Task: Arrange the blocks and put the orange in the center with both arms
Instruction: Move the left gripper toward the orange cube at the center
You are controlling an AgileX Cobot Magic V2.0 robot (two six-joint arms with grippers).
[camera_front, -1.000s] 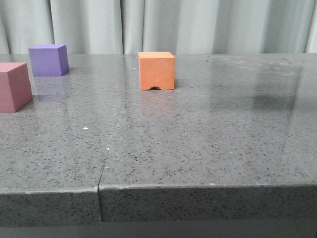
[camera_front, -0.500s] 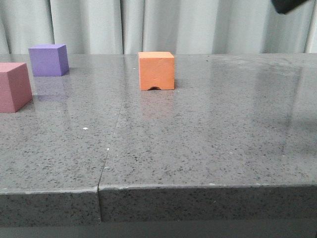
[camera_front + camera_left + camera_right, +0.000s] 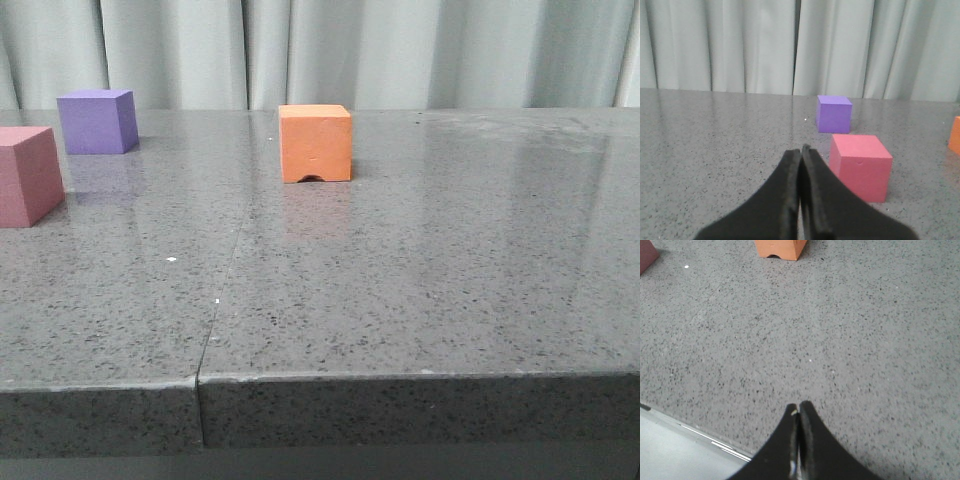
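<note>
The orange cube (image 3: 316, 142), with an arched notch in its bottom edge, stands near the table's middle; its lower part shows in the right wrist view (image 3: 780, 248). The purple cube (image 3: 97, 121) stands at the far left, the pink cube (image 3: 27, 176) nearer at the left edge. In the left wrist view my left gripper (image 3: 800, 150) is shut and empty, just short of the pink cube (image 3: 860, 166), with the purple cube (image 3: 833, 114) behind it. My right gripper (image 3: 798, 406) is shut and empty above the table near its front edge, well short of the orange cube. Neither gripper shows in the front view.
The grey speckled table (image 3: 400, 280) has a seam (image 3: 226, 290) running front to back and a front edge (image 3: 400, 378). Pale curtains (image 3: 400, 50) hang behind it. The table's edge (image 3: 700, 435) shows beside my right gripper.
A dark piece of an arm showed at the front view's top right half a second ago and is gone now. The cubes have not moved.
</note>
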